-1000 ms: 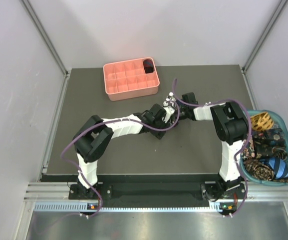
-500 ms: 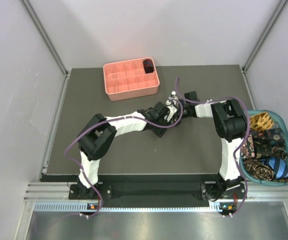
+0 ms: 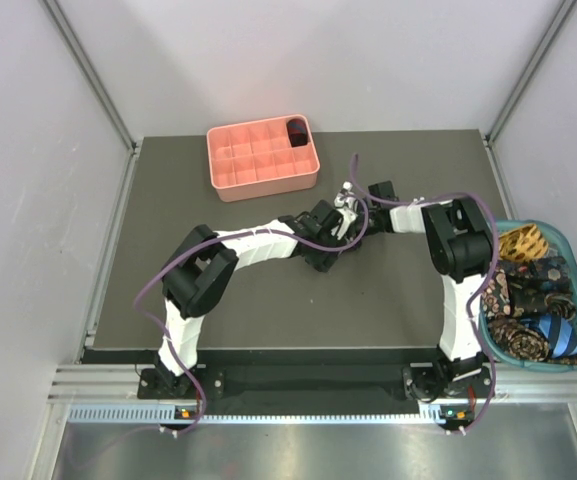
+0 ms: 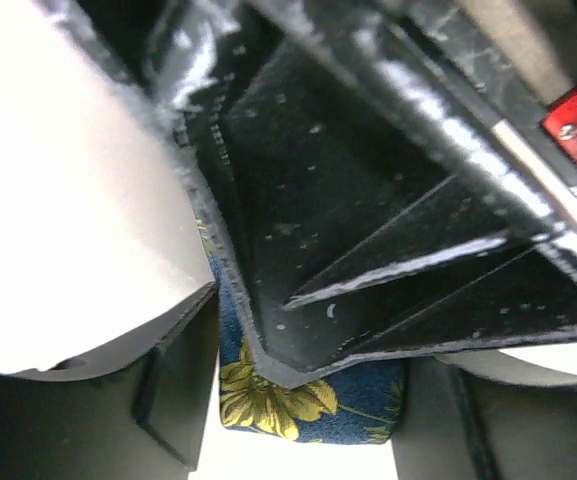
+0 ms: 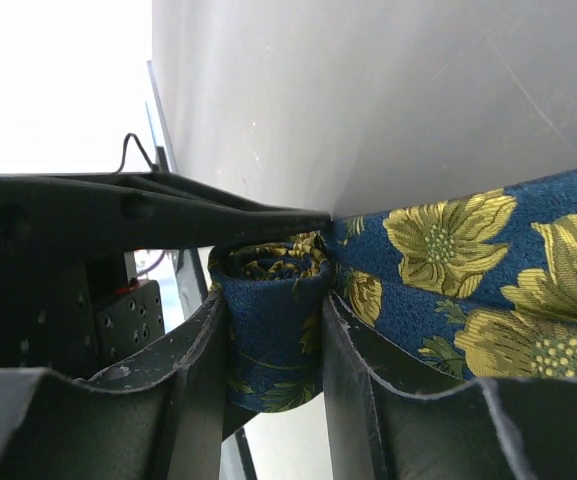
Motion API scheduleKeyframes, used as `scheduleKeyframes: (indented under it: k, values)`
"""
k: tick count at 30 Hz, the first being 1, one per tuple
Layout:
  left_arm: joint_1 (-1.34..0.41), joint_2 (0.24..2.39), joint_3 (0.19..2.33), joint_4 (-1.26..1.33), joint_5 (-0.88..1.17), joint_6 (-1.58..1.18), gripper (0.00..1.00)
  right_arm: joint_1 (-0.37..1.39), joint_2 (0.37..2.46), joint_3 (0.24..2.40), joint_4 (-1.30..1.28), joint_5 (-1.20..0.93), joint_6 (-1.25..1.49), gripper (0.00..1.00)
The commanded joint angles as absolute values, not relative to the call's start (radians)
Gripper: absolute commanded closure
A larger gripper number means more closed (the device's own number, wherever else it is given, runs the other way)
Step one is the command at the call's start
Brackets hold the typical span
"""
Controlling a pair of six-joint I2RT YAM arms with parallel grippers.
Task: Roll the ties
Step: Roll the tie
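A navy tie with yellow flowers is held in my right gripper at the table's middle; in the top view the arms hide it. My right gripper [image 5: 273,340] is shut on the tie's rolled coil [image 5: 268,300], and the unrolled strip [image 5: 468,270] runs off to the right. My left gripper [image 4: 308,400] is closing on the same tie [image 4: 268,405], with the right gripper's black finger [image 4: 368,230] lying over it. In the top view the left gripper [image 3: 334,233] and right gripper [image 3: 351,214] touch tip to tip.
A salmon-pink grid tray [image 3: 230,175] stands at the back with a dark maroon coil [image 3: 295,130] in its far right cell. A teal basket [image 3: 576,245] at the right edge holds several ties [image 3: 533,290]. Purple cables loop over both arms.
Both grippers have shifted slightly right and toward the back, still joined. The left arm's elbow has followed to the right.
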State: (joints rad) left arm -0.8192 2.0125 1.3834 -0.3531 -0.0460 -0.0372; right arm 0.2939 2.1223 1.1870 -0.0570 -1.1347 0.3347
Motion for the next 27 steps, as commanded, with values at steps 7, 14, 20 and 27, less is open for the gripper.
scheduleKeyframes:
  k: [7,14,20,27]
  values:
    - [-0.802,2.01,1.378,-0.345,-0.066,-0.078,0.46,0.333,2.209,1.265,-0.193,-1.012,0.176,0.92]
    - [-0.801,2.017,1.37,-0.383,-0.074,-0.115,0.57,0.325,2.203,1.261,-0.195,-0.986,0.17,0.75]
    - [-0.801,2.031,1.368,-0.437,-0.077,-0.143,0.62,0.316,2.109,1.226,-0.178,-0.93,0.19,0.57]
    - [-0.802,2.036,1.361,-0.494,-0.055,-0.149,0.67,0.304,2.036,1.224,-0.175,-0.913,0.227,0.55]
